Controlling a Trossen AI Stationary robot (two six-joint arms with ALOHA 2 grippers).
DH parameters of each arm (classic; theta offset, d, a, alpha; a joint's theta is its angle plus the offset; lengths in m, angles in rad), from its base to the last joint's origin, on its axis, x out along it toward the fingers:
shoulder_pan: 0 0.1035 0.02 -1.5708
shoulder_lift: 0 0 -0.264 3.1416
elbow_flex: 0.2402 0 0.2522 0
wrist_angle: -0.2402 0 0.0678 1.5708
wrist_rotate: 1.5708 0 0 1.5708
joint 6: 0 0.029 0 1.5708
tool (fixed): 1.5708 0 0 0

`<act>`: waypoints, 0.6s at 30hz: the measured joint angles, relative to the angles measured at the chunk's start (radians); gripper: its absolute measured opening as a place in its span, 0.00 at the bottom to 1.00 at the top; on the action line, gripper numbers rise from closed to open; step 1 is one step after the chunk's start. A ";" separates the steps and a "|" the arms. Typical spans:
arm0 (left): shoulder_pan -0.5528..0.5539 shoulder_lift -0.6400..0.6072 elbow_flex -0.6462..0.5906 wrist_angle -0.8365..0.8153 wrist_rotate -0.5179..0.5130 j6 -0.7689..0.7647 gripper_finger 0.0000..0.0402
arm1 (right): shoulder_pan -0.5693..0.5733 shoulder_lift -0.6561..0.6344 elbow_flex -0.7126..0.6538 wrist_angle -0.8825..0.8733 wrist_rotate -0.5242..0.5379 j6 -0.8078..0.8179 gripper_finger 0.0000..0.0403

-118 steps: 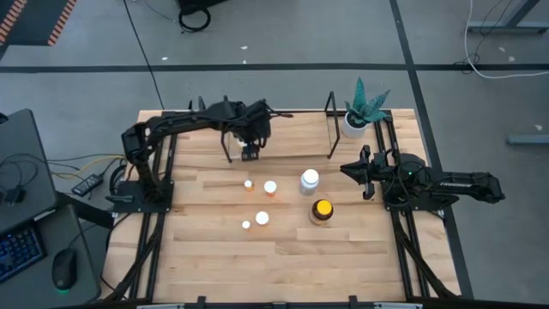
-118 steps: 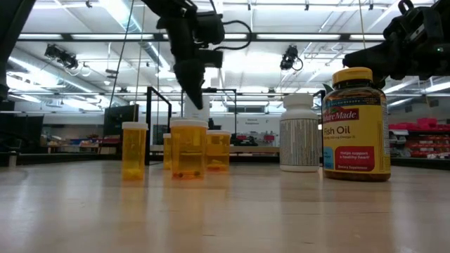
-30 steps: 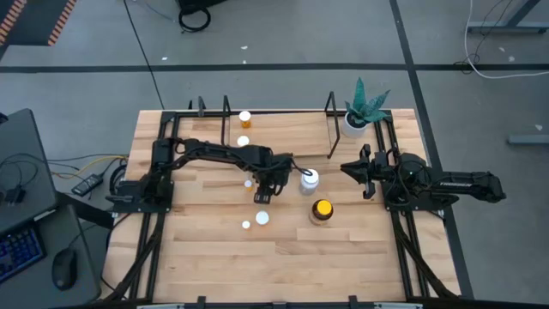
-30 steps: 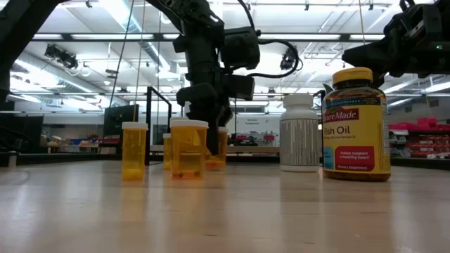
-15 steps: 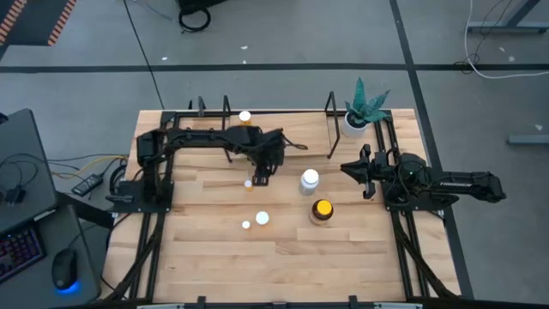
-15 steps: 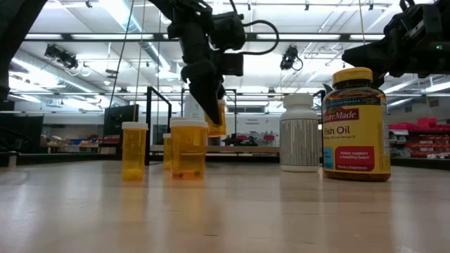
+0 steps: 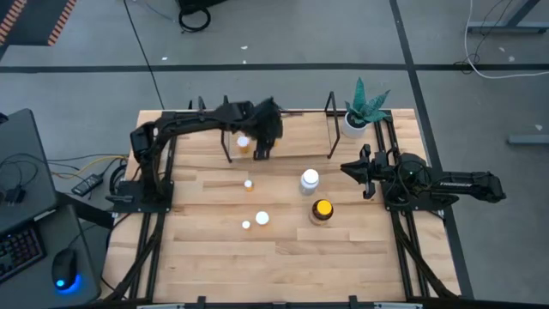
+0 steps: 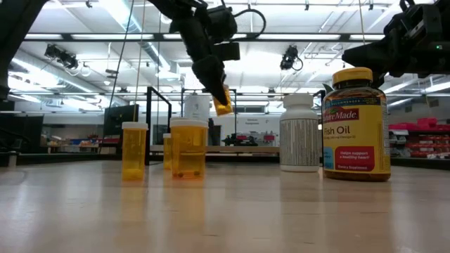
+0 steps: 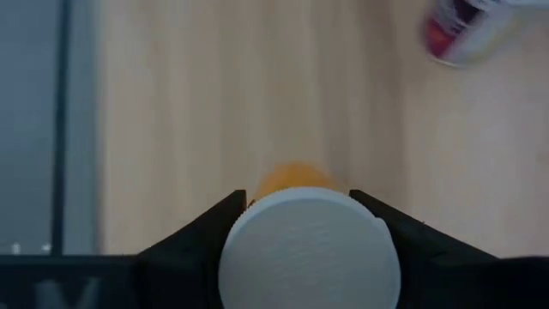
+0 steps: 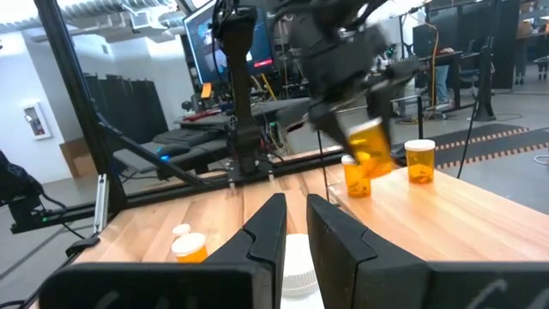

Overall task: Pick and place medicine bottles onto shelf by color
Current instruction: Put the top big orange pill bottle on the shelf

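Above the shelf, high view: left gripper [image 7: 262,148] raised over the shelf [image 7: 330,129], jaws clamped on an orange bottle [image 7: 248,146].
Counter, high view: white bottle [image 7: 309,180] and yellow-capped amber bottle [image 7: 322,209] mid-counter; three small white caps near [image 7: 262,218].
Right side, high view: right gripper [image 7: 353,170] parked near the plant [image 7: 361,107], apart from all bottles.
Low view: carried bottle tilted, clear of the counter [image 8: 225,211]; fish oil bottle beside white bottle.
Left wrist view: jaws pressed to both sides of the white cap [image 9: 309,249].
Right wrist view: jaws narrowly parted, nothing between.
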 joint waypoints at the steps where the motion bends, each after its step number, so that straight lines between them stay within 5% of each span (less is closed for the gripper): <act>1: 0.018 0.002 0.017 0.004 0.001 0.000 0.51 | 0.000 0.000 0.000 0.000 0.000 0.000 0.14; 18: 0.210 0.061 0.134 0.113 0.042 -0.051 0.51 | 0.000 0.000 0.000 0.000 0.000 0.000 0.14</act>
